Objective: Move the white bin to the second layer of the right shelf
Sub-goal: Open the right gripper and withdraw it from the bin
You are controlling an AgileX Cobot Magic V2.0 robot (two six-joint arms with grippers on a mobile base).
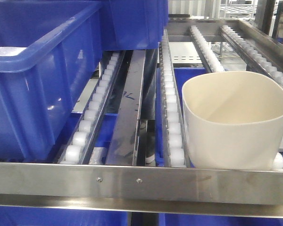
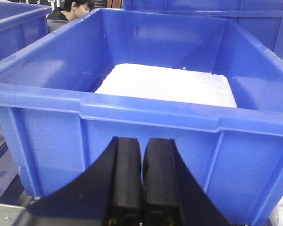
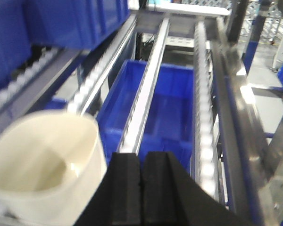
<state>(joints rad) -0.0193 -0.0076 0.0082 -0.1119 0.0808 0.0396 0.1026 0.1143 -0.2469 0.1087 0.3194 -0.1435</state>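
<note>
I see the bin (image 3: 42, 165) resting on the shelf (image 1: 132, 181) rollers, left of my right tool (image 3: 142, 188), nearer it; both tools closed, empty.

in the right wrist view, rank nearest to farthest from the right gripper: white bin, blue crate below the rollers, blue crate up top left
Seen from the right gripper, whose jaws are shut:
1. white bin, just left of the fingers, on the roller tracks.
2. lower blue crate, ahead and beneath the tracks.
3. upper blue crate, far ahead on the left.
</note>
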